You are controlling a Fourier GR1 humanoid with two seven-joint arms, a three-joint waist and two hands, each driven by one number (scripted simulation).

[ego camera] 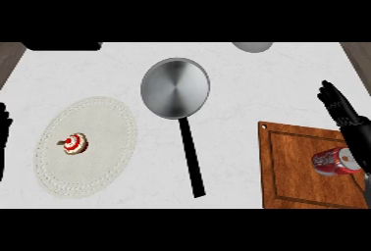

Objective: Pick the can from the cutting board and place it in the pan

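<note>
A red and silver can (334, 162) stands upright on the brown wooden cutting board (297, 166) at the lower right. A steel pan (174, 88) sits upper centre, its black handle (190, 157) running toward me. My right hand (342, 112) is open with straight fingers pointing away, at the board's far right edge, just beyond and beside the can, its wrist passing the can's right side. At the left edge my left hand (4, 142) shows only as a dark sliver, its fingers hidden.
A round white placemat (101, 127) lies at the left with a small red and white cupcake-like thing (74, 143) on it. A grey bowl rim (252, 46) peeks in at the top edge. A dark object (62, 46) sits top left.
</note>
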